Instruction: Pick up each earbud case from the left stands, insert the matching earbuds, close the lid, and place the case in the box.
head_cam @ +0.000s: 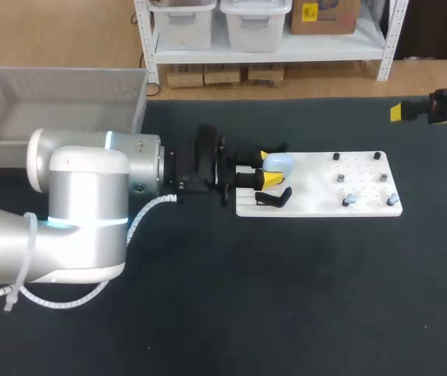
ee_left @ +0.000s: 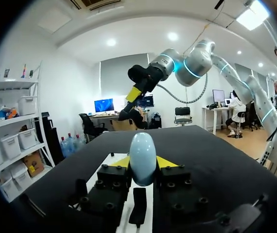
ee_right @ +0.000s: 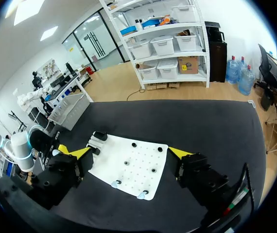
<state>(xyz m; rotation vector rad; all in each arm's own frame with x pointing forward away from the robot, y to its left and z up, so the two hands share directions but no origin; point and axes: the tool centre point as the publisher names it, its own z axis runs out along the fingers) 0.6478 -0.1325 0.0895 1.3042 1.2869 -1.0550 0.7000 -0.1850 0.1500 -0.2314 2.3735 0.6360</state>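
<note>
left gripper [head_cam: 267, 172] clamped on pale blue egg-shaped earbud case [ee_left: 143, 158] at end of white perforated board [head_cam: 317, 192], right gripper [ee_right: 129, 153] spread wide above black counter [head_cam: 286, 298]

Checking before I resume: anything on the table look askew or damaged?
Nothing stands out. The left tool is shut on the pale blue earbud case at the white board's stand end; two pale earbuds sit at its other end.

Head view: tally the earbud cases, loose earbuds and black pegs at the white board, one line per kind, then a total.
Earbud case: 1
Earbuds: 2
Black pegs: 4
Total: 7
</note>
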